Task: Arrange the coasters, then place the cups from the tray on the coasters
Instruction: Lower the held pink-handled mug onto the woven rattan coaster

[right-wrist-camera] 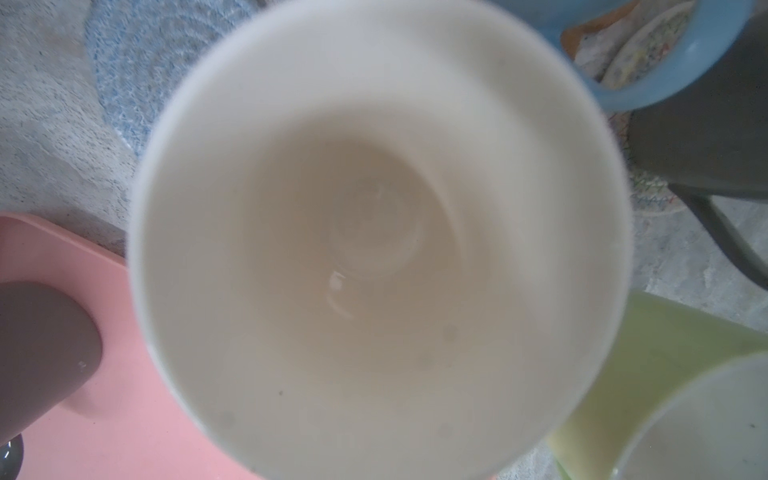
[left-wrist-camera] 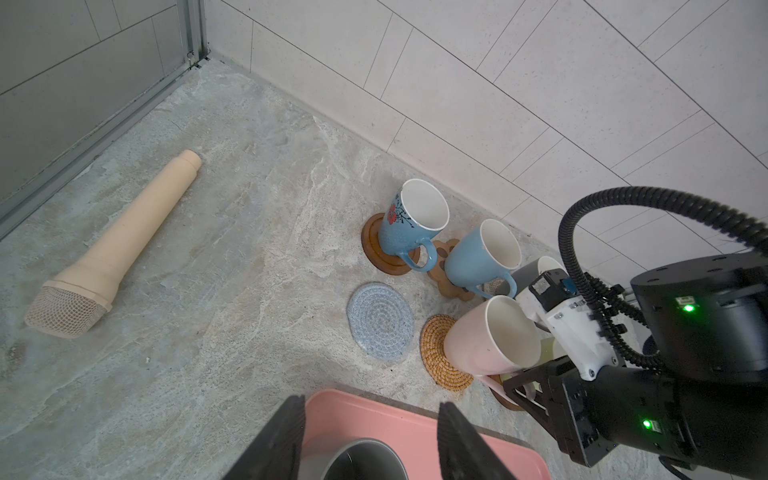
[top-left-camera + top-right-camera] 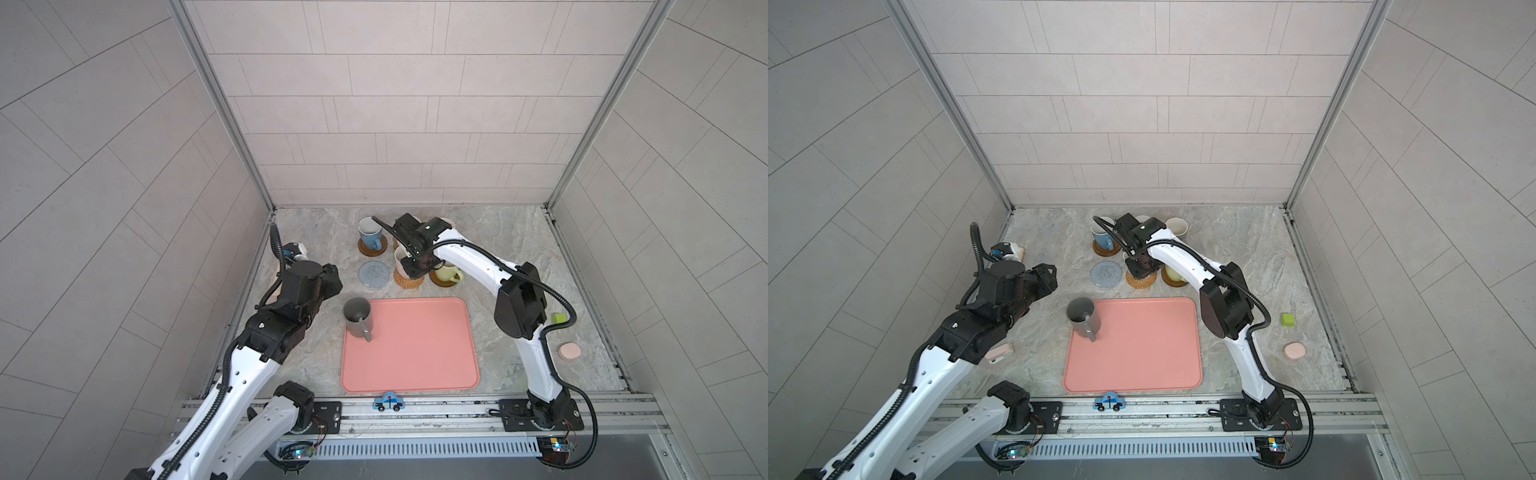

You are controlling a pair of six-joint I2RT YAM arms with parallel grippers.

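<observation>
Four mugs (image 2: 415,224) are set on coasters (image 2: 372,245); the pink mug (image 2: 490,345) is clamped by the right gripper (image 2: 524,388) on the rattan coaster (image 2: 436,353) (not yet released). The dark grey mug (image 3: 357,318) is left at the upper-left corner of the tray (image 3: 415,353), near the parted left gripper (image 2: 372,403).

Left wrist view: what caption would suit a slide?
Open left pincer near the dark grey mug on the pink tray; the blue woven coaster lies bare.
</observation>
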